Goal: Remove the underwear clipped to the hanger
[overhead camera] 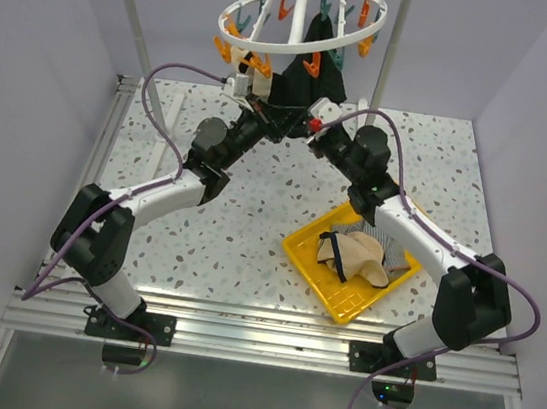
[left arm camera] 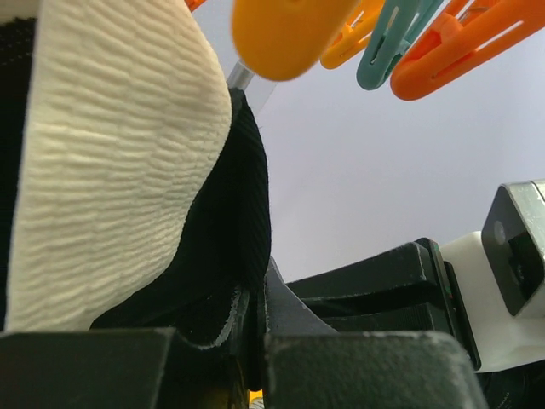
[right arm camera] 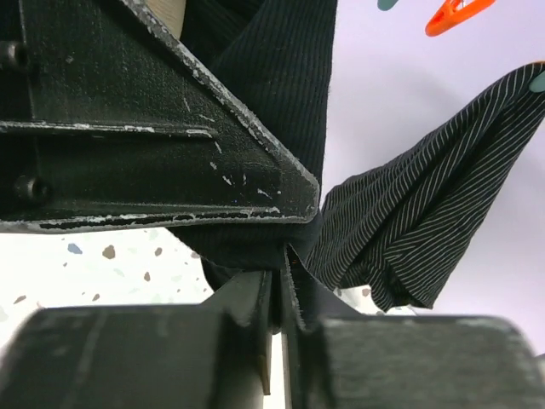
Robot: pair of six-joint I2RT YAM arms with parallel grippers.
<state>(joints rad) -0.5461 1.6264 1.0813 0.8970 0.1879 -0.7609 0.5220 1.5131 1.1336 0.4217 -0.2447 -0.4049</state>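
The white ring hanger hangs at the back with orange and teal pegs. A black underwear hangs from it. My left gripper is shut on its lower edge; in the left wrist view the black ribbed cloth runs down between the jaws. My right gripper is shut on the same black cloth right beside it, the jaws pinching a fold. A black pinstriped underwear hangs next to it. Cream ribbed fabric hangs against the black cloth.
A yellow basket sits on the table at the right front, with the beige underwear and the striped one in it. White upright poles stand either side of the hanger. The two grippers nearly touch.
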